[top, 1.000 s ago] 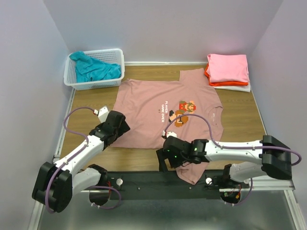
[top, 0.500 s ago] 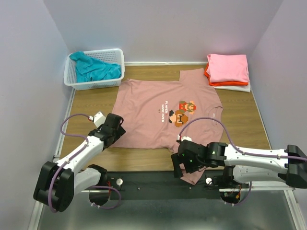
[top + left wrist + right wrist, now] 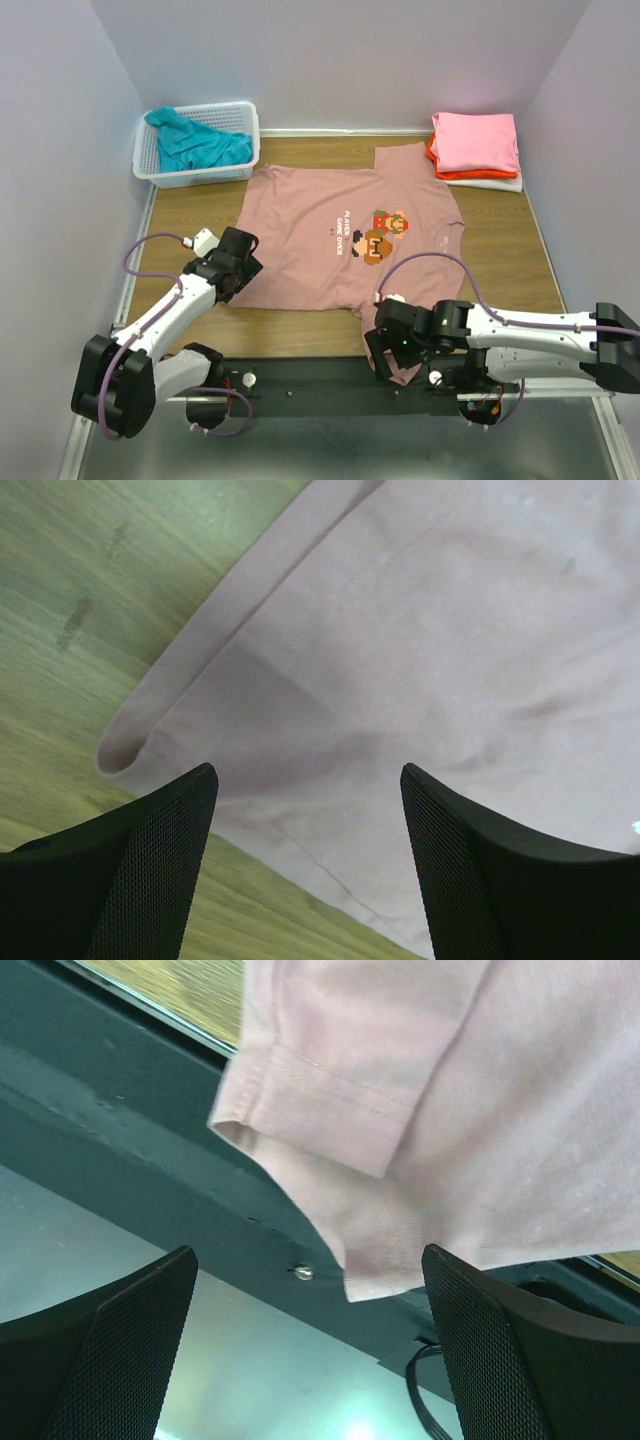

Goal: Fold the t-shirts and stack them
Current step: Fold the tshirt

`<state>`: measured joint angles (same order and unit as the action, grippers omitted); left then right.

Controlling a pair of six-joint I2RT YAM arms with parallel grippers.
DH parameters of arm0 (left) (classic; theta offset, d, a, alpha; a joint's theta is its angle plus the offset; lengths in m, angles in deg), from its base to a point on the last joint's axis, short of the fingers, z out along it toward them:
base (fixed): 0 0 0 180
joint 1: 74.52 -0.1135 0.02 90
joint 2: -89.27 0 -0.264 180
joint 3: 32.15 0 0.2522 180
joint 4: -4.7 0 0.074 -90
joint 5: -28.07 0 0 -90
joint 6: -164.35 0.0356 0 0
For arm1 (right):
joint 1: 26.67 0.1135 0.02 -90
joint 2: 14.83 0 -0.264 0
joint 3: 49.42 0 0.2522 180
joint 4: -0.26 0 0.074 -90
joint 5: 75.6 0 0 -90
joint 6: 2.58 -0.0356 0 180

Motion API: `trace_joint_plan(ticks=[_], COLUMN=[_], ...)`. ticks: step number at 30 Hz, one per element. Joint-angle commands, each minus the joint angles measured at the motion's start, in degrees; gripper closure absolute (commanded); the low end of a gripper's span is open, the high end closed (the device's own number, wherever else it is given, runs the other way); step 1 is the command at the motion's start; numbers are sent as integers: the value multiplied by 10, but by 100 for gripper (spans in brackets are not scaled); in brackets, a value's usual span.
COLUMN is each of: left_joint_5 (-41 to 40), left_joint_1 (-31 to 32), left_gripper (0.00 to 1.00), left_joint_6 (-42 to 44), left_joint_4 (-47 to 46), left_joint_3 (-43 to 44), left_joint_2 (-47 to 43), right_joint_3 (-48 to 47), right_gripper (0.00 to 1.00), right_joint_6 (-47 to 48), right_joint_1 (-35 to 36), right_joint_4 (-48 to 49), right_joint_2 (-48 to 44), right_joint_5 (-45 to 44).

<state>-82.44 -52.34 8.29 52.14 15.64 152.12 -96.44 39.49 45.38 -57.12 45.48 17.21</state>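
Left tool (image 3: 305,775) and right tool (image 3: 310,1255) both gape wide, nothing in them, over the dusty-pink t-shirt (image 3: 320,225) spread on the tabletop (image 3: 505,250) (light, floppy cloth, so I'd pinch hem corner (image 3: 125,750) and sleeve (image 3: 330,1110)).

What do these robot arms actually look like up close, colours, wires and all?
The left arm and right arm have white links and chunky black joints. A thin lilac cable loops loosely along each. The left gripper and right gripper each have two broad black fingers with a fine mesh texture. Small green lights glow on the right wrist.
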Motion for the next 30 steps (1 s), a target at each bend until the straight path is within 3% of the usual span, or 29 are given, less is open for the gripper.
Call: trace_joint_plan(ticks=[1, 10, 19, 23, 24, 25, 27, 30], left_joint_5=[24, 51, 32, 14, 13, 13, 19, 29], left_joint_1=[3, 70, 75, 72, 72, 72, 72, 72], left_gripper=[18, 26, 35, 53, 64, 68, 75, 78], left_joint_6=[-36, -115, -119, -122, -122, -122, -117, -108], left_joint_4=[41, 32, -7, 7, 11, 12, 12, 6], left_joint_3=[4, -22, -41, -19, -18, -16, -16, -23], left_joint_2=[-11, 32, 67, 102, 105, 109, 108, 95], right_joint_3=[20, 22, 28, 32, 32, 30, 29, 29], right_gripper=[0, 0, 0, 0, 0, 0, 0, 0], right_joint_6=[13, 41, 34, 30, 30, 28, 30, 39], right_joint_1=[5, 5, 5, 5, 5, 5, 5, 4], right_joint_4=[-17, -15, -13, -13, -13, -13, -13, -12], right_joint_2=[-13, -8, -14, -10, -7, -7, -5, 9], right_joint_5=[-5, 0, -2, -1, 0, 0, -3, 0])
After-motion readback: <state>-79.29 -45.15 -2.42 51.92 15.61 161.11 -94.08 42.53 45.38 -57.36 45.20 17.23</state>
